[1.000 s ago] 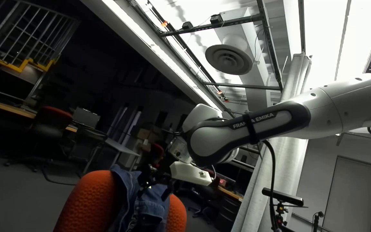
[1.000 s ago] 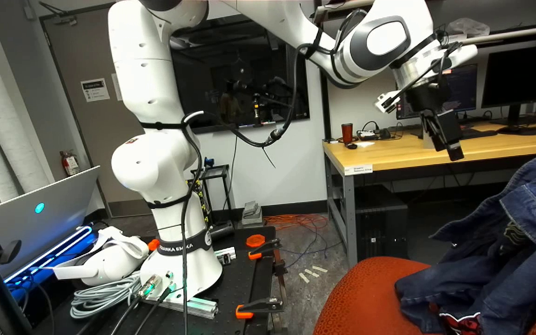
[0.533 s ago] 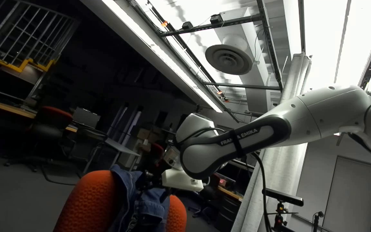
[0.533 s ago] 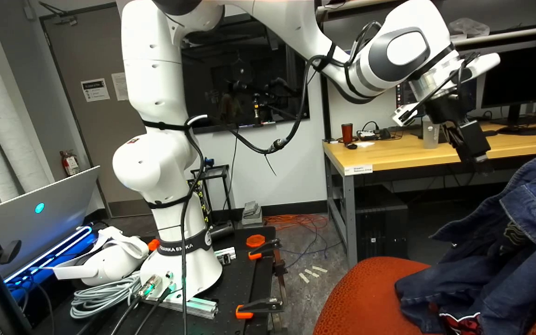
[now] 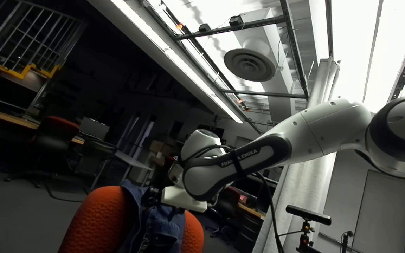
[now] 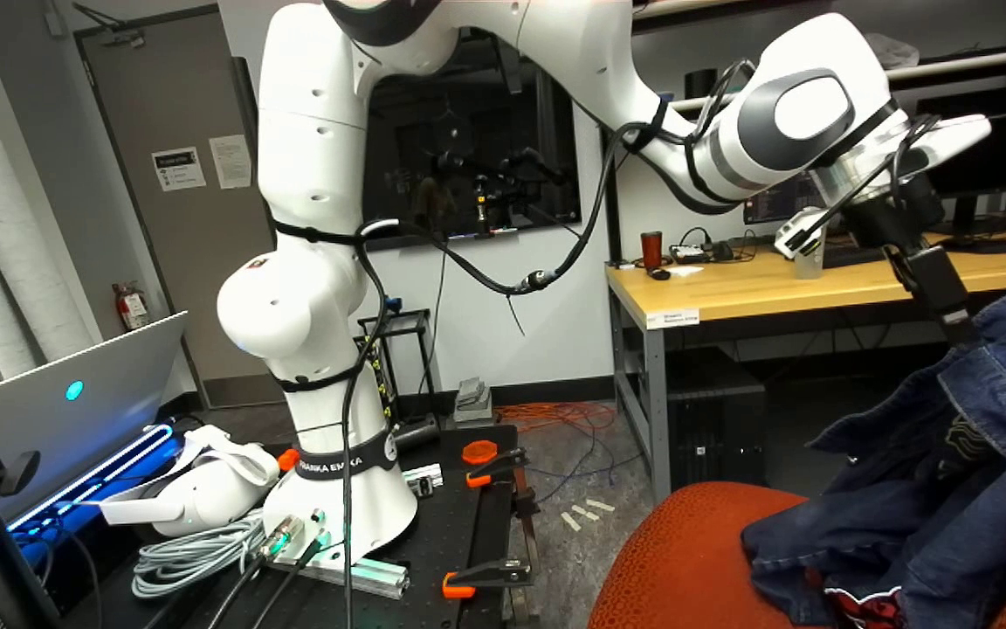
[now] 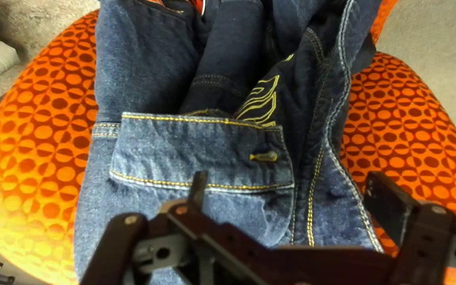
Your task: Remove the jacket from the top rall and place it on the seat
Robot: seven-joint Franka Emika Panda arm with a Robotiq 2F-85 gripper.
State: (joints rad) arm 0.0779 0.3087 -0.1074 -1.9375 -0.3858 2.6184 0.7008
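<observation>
The blue denim jacket [image 5: 164,226] drapes over the rounded top rall [image 5: 105,193] of the orange chair back. It also hangs at the right in an exterior view [image 6: 896,524], with the orange seat [image 6: 695,550] beside it. In the wrist view the jacket [image 7: 204,150] fills the middle, with orange chair fabric [image 7: 34,166] on both sides. My gripper [image 7: 287,182] is open and empty. Its fingers are spread above the jacket's collar-like flap and seamed edge. In an exterior view the gripper [image 6: 957,323] is at the jacket's upper edge; I cannot tell whether it touches.
A wooden desk [image 6: 730,293] with monitors, a red tumbler [image 6: 651,250] and a clear cup [image 6: 809,260] stands behind the gripper. The robot's black base table [image 6: 451,524] carries clamps, cables and a white headset [image 6: 215,489]. A camera on a stand [image 5: 308,215] is near the arm.
The arm has moved down and toward the chair, bringing the gripper closer to the jacket's upper edge. The jacket and chair have not moved.
</observation>
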